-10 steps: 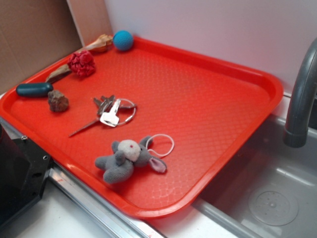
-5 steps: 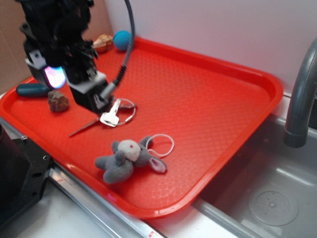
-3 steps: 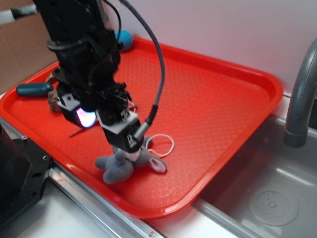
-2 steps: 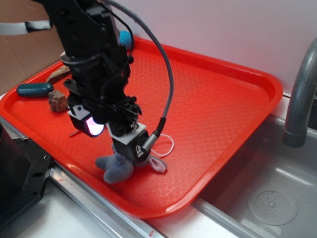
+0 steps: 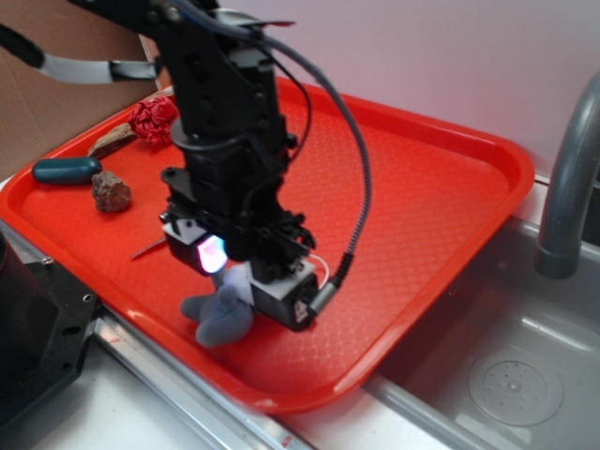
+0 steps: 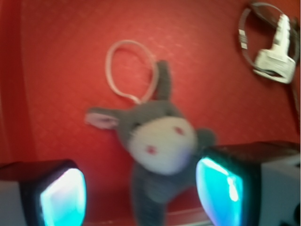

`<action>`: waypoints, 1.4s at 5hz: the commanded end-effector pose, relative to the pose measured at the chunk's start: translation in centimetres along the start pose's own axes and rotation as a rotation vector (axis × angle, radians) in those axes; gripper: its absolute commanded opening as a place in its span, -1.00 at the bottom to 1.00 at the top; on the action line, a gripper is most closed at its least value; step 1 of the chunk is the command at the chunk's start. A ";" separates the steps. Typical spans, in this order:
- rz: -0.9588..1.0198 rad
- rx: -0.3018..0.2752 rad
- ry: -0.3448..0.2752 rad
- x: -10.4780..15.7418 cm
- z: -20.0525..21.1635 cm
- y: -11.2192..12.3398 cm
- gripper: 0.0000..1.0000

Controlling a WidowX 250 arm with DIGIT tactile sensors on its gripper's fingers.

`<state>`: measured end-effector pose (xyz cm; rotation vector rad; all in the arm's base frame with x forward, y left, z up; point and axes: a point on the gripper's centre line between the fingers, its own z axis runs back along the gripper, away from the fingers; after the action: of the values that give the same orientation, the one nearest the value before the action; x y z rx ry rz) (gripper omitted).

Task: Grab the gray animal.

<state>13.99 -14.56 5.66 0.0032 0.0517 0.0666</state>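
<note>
Hand (image 6: 141,197) spread around pale-faced gray animal (image 6: 157,146).

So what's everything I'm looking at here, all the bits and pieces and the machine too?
Tray: one, red, on the counter beside the sink.
Gray animal: one, gray with pale face, near the tray's front edge, lying between the open fingers.
Loop cord: one, white, attached to the animal.
Keys: one bunch, silver, on the tray near the animal.
Rock: one, brownish, left part of the tray.
Handle-like thing: one, dark teal, tray's left edge.
Crinkled ball: one, red, back left.
Wood piece: one, brown, back left.
Faucet: one, gray, right.
Sink: one, gray, lower right.
Gripper: one, black, open around the animal.
</note>
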 end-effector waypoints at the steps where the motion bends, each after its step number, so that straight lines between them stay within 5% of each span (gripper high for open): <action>1: 0.037 0.034 0.035 0.4 -4.6 2.6 1.00; 2: 0.064 0.019 0.022 2.0 -4.0 6.6 -1.00; 3: 0.033 -0.022 -0.003 1.5 -1.7 7.9 -1.00; 5: -0.033 -0.158 -0.173 4.0 8.3 8.8 -1.00; 6: 0.033 -0.102 -0.151 5.9 13.3 8.8 -1.00; 7: 0.128 0.023 -0.126 8.2 18.3 9.8 -1.00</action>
<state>22.32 -4.10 22.70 0.0401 -0.0305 0.1892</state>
